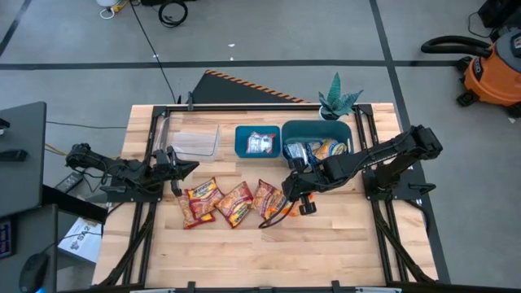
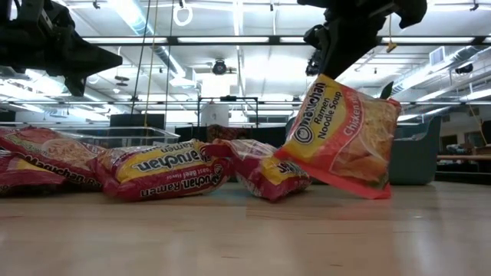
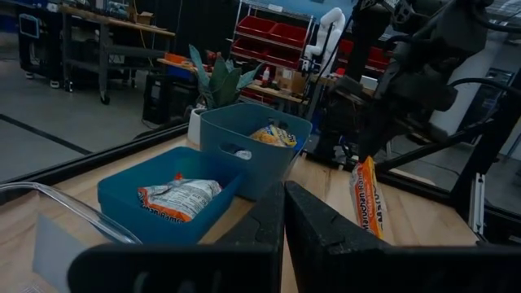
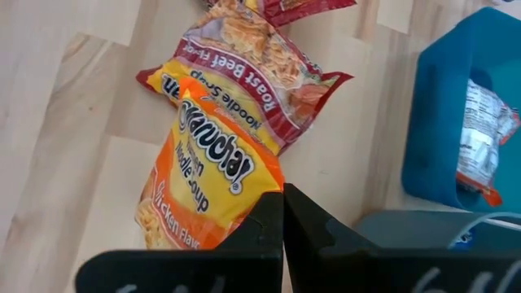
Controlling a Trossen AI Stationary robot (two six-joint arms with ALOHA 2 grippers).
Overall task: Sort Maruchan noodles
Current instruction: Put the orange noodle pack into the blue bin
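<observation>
**Orange chicken packet lifted by the right gripper, bins just behind**

The orange packet [image 2: 341,138] hangs by its top edge from the right gripper [image 2: 331,65], whose fingers are pinched together on the crinkly plastic; in the low view it sits right of centre, tilted, with its lower corner close to or on the wood. In the high view it lies at lower centre, just right of the row of red packets [image 1: 232,201] that still rest on the table [image 1: 326,244]. Above that row stand the small teal bin [image 1: 241,145], holding a white packet [image 1: 260,143] with orange-red ends, and the larger teal bin [image 1: 342,130] with orange-and-blue packets inside.

To do this step well, the gripper should probably raise the packet until its hanging corner clears the bin wall before carrying it over, since a thin pinch on slippery film could slip if the packet drags. Releasing low inside the matching bin would likely keep it from bouncing out.

The left gripper [image 1: 172,160] waits at the left of the table beside the clear tray [image 1: 195,140], its fingers together and empty.

Readable print: "Maruchan", "Ramen Noodle Soup" and "Chicken Flavor" on the held packet; "Roast Beef Flavor" on the red packet [image 4: 260,77] beneath it.
</observation>
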